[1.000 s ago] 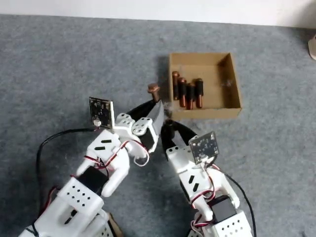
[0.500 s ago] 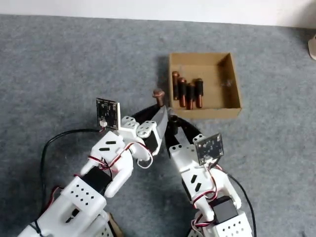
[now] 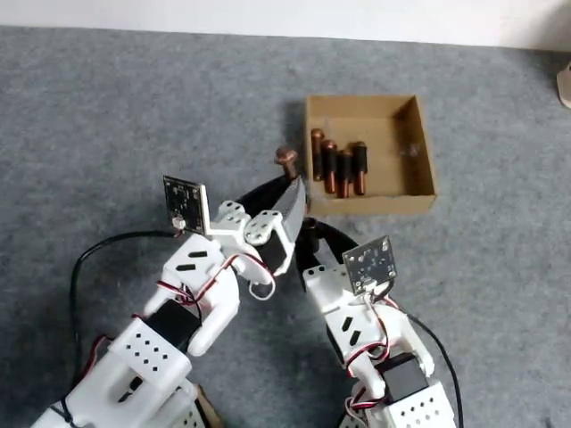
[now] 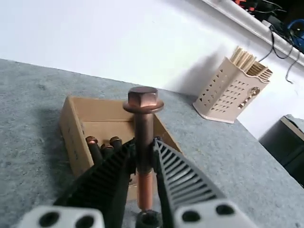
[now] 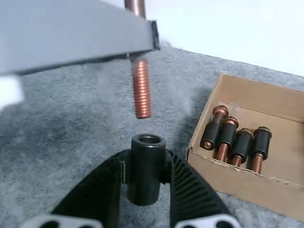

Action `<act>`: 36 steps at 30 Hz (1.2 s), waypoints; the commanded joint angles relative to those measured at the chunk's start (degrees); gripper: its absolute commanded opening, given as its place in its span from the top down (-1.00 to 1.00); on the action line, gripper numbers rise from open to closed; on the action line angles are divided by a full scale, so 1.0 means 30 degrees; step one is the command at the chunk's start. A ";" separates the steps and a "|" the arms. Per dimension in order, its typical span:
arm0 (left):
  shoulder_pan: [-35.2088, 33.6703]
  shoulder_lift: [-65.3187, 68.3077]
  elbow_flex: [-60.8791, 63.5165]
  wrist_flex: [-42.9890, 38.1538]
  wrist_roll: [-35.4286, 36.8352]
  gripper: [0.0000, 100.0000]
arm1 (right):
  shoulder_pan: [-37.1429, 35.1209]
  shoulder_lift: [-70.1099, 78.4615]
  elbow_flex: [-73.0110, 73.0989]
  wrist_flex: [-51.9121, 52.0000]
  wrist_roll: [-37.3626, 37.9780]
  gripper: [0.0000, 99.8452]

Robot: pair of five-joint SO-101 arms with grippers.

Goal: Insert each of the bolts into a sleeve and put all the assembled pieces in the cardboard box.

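Note:
My left gripper (image 4: 142, 164) is shut on a copper bolt (image 4: 143, 142), held upright with its hex head up; the bolt head (image 3: 286, 159) pokes out just left of the cardboard box (image 3: 419, 152). My right gripper (image 5: 145, 175) is shut on a black sleeve (image 5: 146, 166), held upright with its bore facing up. The bolt's threaded end (image 5: 141, 90) hangs a short way above the sleeve's mouth, not touching it. Several assembled bolt-and-sleeve pieces (image 3: 337, 165) lie side by side in the box, also visible as pieces (image 5: 235, 142) in the right wrist view.
Grey felt covers the table (image 3: 107, 116). A cream perforated holder with wooden sticks (image 4: 232, 88) stands beyond the box near the wall. Both arms crowd the space just in front of the box's left corner.
The left gripper with the bolt shifted right toward the box, then lifted slightly, bringing the bolt over the sleeve. The right gripper shifted slightly back and forth.

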 commanded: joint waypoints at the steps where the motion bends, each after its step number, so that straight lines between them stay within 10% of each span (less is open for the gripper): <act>1: 0.0161 -0.0103 -0.1158 -0.0381 0.0147 0.99 | 0.0190 -0.0278 0.2300 -0.0015 0.0234 0.99; 23: 0.1275 -0.0073 0.1099 -0.0322 -0.0029 0.99 | 0.0278 -0.0278 0.2359 0.0073 0.1407 0.99; 36: 0.2564 -0.0015 0.2857 -0.1172 -0.5597 0.80 | 0.1421 -0.0278 0.2300 0.0073 0.1817 0.99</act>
